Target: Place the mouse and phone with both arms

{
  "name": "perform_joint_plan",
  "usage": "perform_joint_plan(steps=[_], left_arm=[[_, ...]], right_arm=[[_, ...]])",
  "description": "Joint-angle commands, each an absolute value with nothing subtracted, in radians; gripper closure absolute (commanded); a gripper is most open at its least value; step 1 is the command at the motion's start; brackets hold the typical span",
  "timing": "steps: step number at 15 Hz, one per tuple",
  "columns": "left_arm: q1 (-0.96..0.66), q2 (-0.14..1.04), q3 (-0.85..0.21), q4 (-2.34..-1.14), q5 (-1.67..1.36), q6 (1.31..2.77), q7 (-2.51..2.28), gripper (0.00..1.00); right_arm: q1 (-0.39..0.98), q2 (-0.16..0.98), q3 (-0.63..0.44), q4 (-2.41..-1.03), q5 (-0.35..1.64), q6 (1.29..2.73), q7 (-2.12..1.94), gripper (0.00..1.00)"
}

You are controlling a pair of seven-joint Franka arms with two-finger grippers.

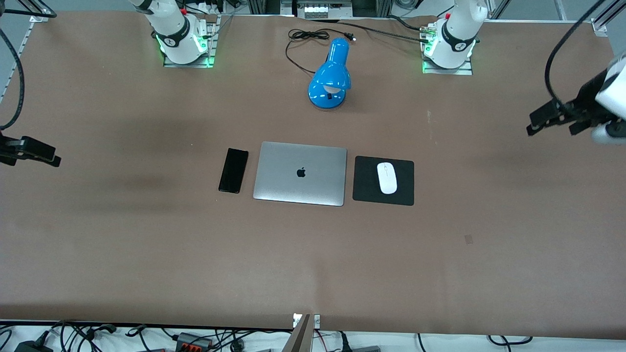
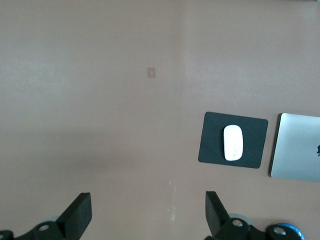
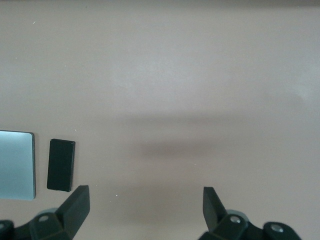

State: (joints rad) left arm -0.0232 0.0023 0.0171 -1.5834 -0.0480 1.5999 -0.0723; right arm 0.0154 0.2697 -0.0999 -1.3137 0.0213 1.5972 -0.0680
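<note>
Looks like the job's basically wrapped, or else not begun; can't say which from here. My read: both things are set down and both arms are still moving, out at the counter's (image 1: 146,254) ends w/ nothing in hand.

The mouse (image 1: 387,178) sits centre-right of the front frame, flat on a black square pad (image 1: 364,193), not tilted. The phone (image 1: 233,170) lies centre-left, just beside the silver laptop (image 1: 299,173) but not touching it; there's a thin strip of counter between. The laptop is closed, between the phone and the pad.

The left tool (image 1: 552,121) hangs at the right edge of the front frame, over bare counter toward the left arm's end, well apart from the mouse. Fingers (image 2: 77,216) spread wide in its wrist view, nothing between them, so released. The right tool (image 1: 32,152) is at the left edge of the frame, over bare counter at the right arm's end, well apart from the phone; fingers (image 3: 75,206) also spread & empty.

Next move, if any: prob. just hold clear. If a re-grab were needed, each arm would have to travel inward and drop straight down, the left onto the mouse, the right onto the phone.

Count: 1 mouse, 1 phone, 1 pad, 1 laptop, 1 blue desk lamp (image 1: 330,76) w/ its cord at top centre, 2 arms, 2 tools.
</note>
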Motion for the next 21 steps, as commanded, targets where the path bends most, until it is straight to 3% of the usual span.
perform_joint_plan(steps=[1, 4, 7, 15, 17, 21], left_arm=[[0.009, -0.055, -0.007, -1.667, -0.055, 1.615, -0.06, 0.0], [0.015, -0.081, -0.015, -1.703, -0.052, 1.623, -0.06, 0.0], [0.083, -0.089, -0.116, -1.703, -0.006, 1.618, -0.072, 0.0], [0.043, -0.115, -0.091, -1.729, -0.012, 1.621, -0.071, 0.0], [-0.015, -0.115, -0.011, -1.73, -0.014, 1.621, -0.069, 0.0], [-0.012, -0.109, -0.014, -1.735, -0.011, 1.62, -0.069, 0.0]], right_arm=[[0.032, 0.128, -0.109, -1.547, 0.02, 1.709, -0.068, 0.0], [0.031, 0.095, -0.109, -1.608, 0.018, 1.735, -0.039, 0.0], [0.031, 0.072, -0.104, -1.62, 0.017, 1.712, -0.017, 0.0], [0.029, 0.072, -0.1, -1.601, 0.02, 1.692, -0.015, 0.0], [0.029, 0.072, -0.1, -1.601, 0.02, 1.692, -0.021, 0.0], [0.032, 0.072, -0.098, -1.601, 0.02, 1.689, -0.026, 0.0]])
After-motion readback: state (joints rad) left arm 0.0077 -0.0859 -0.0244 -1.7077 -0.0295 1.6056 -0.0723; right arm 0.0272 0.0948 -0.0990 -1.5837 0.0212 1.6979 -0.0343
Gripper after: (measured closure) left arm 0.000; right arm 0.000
